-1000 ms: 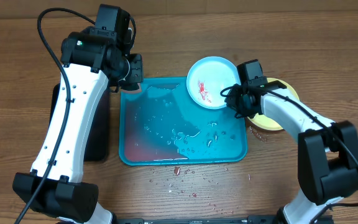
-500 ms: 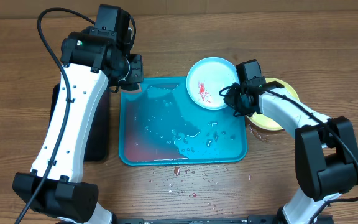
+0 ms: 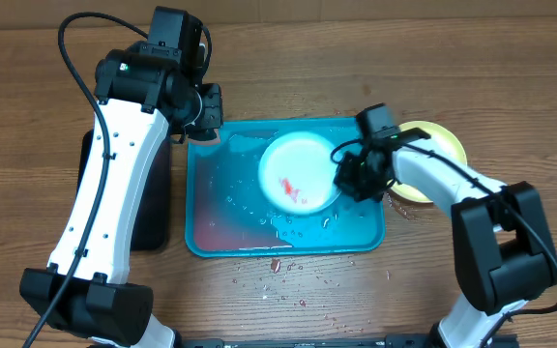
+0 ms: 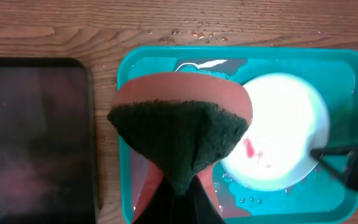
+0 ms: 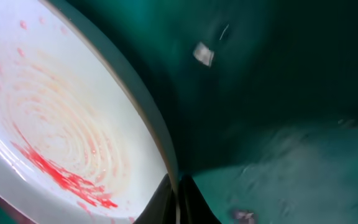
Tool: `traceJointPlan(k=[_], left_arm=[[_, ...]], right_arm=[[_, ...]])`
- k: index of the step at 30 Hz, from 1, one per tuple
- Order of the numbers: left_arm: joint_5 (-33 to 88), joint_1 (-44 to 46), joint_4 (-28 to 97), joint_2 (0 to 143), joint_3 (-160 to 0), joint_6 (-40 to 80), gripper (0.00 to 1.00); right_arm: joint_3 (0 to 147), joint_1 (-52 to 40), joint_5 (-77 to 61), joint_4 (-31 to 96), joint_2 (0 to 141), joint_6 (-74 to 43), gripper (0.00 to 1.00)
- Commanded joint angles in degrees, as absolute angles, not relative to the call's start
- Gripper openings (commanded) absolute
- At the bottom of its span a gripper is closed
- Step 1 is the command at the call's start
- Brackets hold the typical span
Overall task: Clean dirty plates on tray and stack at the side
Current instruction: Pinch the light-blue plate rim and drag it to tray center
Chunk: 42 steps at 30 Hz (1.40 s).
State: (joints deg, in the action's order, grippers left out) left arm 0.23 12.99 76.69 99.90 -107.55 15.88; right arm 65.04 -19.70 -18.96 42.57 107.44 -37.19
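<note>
The right pincer (image 3: 342, 181) is clenched on the right-hand rim of the light blue plate (image 3: 296, 170), its dark fingertips pinching the edge from above and below in the right wrist view; the plate lies inside the teal tray (image 3: 206, 242), toward its far right part, and whether it sits flat or slightly lifted at the gripped side cannot be told. The plate's white centre carries a red smear (image 3: 291, 190), with faint pink rings around it; water droplets (image 3: 288, 215) dot the tray floor just in front of the plate, and a pinkish puddle sits near the tray's front left corner.

The left pincer (image 3: 207, 110) hangs over the tray's far left corner, grasping a sponge (image 4: 180, 134); the sponge is orange with a dark green scouring face, folded between the jaws, well apart from the plate. A bright patch on the tray floor near the far rim may be glare or a moulded mark; it cannot be read.

To the right of the tray, on the wooden table (image 3: 472, 58), lies the yellow-green plate (image 3: 445, 143), partly under the right arm; a paler cream edge (image 3: 409, 193) shows at its near side. A black tray (image 3: 153, 208) sits just left of the teal one; red specks (image 3: 277, 265) are scattered on the table in front.
</note>
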Motion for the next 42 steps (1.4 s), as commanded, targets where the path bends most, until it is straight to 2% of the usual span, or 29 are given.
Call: traceJointPlan(k=[1,6,12,15,19,24,35,36,38,40,42], left_arm=[[0.21,12.82,76.47,100.07,-107.98,14.79,0.04],[0.21,12.82,76.44,100.07,-107.98,14.79,0.04],[0.21,12.82,76.47,100.07,-107.98,14.79,0.04],[0.21,12.82,76.38,100.07,-107.98,14.79,0.04],[0.23,12.82,76.25,100.07,-107.98,14.81,0.04],[0.23,12.82,76.16,100.07,-107.98,14.81,0.04],[0.23,12.82,75.59,100.07,-107.98,14.81,0.04],[0.23,12.82,75.59,100.07,-107.98,14.81,0.04],[0.23,12.82,75.64,100.07,-107.98,14.79,0.04],[0.21,12.82,75.83,100.07,-107.98,14.79,0.04],[0.21,12.82,76.03,100.07,-107.98,14.79,0.04]], right_arm=[[66.15,-22.68,-21.78,44.07,107.48,-33.95,0.04],[68.36,-24.67,-23.05,45.95,107.48,-27.18,0.09],[75.83,-24.69,-13.87,50.7,107.48,-15.42,0.3],[77.8,-24.69,-9.98,48.14,107.48,-9.67,0.42],[77.69,-24.69,-9.91,42.37,107.94,0.21,0.43],[77.71,-25.08,-11.07,38.22,111.11,2.11,0.38],[77.73,-25.06,-13.56,38.79,115.02,9.45,0.38],[77.71,-25.06,-13.54,38.85,115.02,9.04,0.35],[77.71,-24.95,-12.95,38.83,115.02,6.35,0.18],[77.71,-24.95,-12.03,38.94,115.02,4.12,0.06],[77.71,-24.97,-11.27,39.55,115.02,1.89,0.04]])
